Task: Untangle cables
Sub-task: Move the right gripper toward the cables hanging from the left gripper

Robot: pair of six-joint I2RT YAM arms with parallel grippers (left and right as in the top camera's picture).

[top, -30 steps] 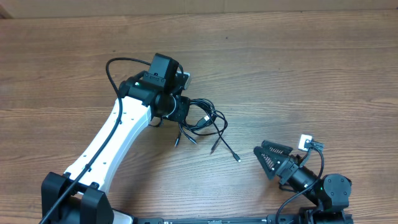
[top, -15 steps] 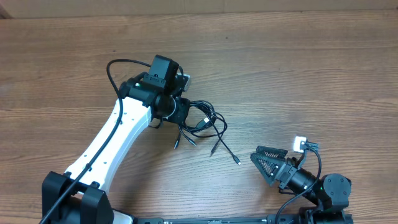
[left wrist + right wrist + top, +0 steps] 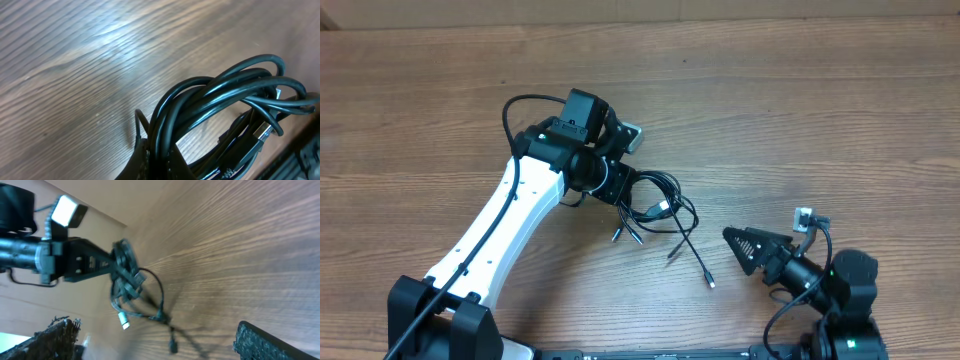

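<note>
The cables (image 3: pixel 660 205) form one black tangle near the table's middle, and my left gripper (image 3: pixel 626 190) is shut on its left side. In the left wrist view the glossy loops (image 3: pixel 225 90) run out from between the closed fingertips (image 3: pixel 142 162) of that gripper (image 3: pixel 159 152). Loose plug ends (image 3: pixel 712 284) hang down and to the right above the wood. My right gripper (image 3: pixel 740 247) stands open just right of those ends, pointing at them. The right wrist view shows the bundle (image 3: pixel 127 277) with a silvery tip (image 3: pixel 122 321) ahead of its spread jaws, nothing between them.
Brown wooden table (image 3: pixel 800 120) all round. My white left arm (image 3: pixel 505 220) crosses the lower left, a thick black wire (image 3: pixel 510 115) looping off its wrist. The right arm's base (image 3: pixel 845 290) sits at the bottom right edge.
My left gripper has shifted right and slightly down with the bundle, dragging the loose ends rightward. The right gripper has turned slightly and still points left at the cables.
</note>
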